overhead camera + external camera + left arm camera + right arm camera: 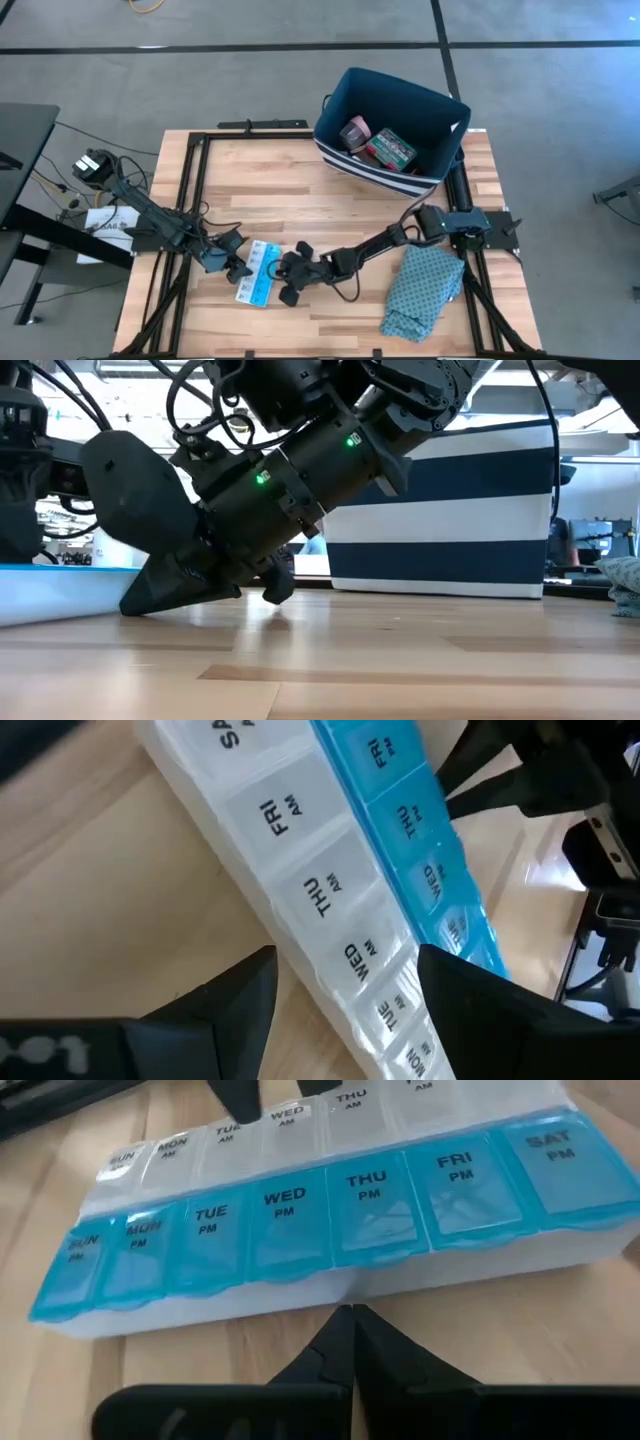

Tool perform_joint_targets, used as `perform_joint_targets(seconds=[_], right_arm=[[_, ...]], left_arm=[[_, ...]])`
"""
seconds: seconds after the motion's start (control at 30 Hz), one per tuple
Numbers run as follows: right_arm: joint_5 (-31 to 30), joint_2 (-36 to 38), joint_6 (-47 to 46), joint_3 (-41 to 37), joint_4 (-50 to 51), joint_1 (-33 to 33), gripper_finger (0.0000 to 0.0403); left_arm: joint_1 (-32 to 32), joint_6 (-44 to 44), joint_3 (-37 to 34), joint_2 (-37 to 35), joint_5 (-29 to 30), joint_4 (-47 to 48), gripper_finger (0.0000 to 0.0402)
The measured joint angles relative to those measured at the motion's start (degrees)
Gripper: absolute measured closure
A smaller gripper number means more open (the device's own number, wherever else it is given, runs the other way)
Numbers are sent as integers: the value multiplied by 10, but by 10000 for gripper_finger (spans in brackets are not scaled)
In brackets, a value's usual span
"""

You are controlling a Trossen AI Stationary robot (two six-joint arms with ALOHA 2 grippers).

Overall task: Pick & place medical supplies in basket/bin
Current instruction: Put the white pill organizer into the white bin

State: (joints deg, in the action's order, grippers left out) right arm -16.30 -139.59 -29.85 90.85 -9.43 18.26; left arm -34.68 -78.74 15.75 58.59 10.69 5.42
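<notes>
The light-blue pill-organizer strip [258, 272] lies flat on the wooden table near its near edge, with a white AM row and a blue PM row [330, 1230]. My left gripper [345, 990] is open at the strip's left side, its fingers astride the white row near WED [358, 960]. My right gripper [350, 1320] is shut, low at the strip's right side [293, 277]. The navy basket [437, 105] stands at the far right, with the pink tape roll [354, 132] and the green-red box [391, 149] inside. My right gripper sets its shut fingertips [340, 1330] against the strip's long side wall [345, 1292], below the blue WED and THU cells. It comes slanting down from the table's right, to the strip, which lies flat on the table. My left gripper: I cannot tell whether its fingers touch the strip.
A teal patterned cloth [425, 290] lies crumpled at the near right corner. The striped basket wall [440, 510] rises behind the right arm in the low view. Bare wood [280, 185] lies between the grippers and the basket. Cables and a box sit off the table's left side [95, 165].
</notes>
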Motion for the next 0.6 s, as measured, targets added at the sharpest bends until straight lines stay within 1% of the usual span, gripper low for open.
perform_joint_targets(seconds=[0.17,0.27,0.37,0.47,0.57,0.6], right_arm=[[-45,18,56,-2,8,15,403],[-56,29,64,-1,25,17,403],[-62,40,64,1,17,19,403],[-76,43,96,1,-12,22,403],[-111,44,165,2,-56,31,403],[-113,45,183,2,-67,33,403]], left_arm=[[0,6,0,0,6,11,171],[0,15,0,0,6,23,171],[0,16,1,0,7,30,171],[0,17,1,0,5,30,171],[0,16,1,0,5,30,171],[0,16,1,0,5,29,171]])
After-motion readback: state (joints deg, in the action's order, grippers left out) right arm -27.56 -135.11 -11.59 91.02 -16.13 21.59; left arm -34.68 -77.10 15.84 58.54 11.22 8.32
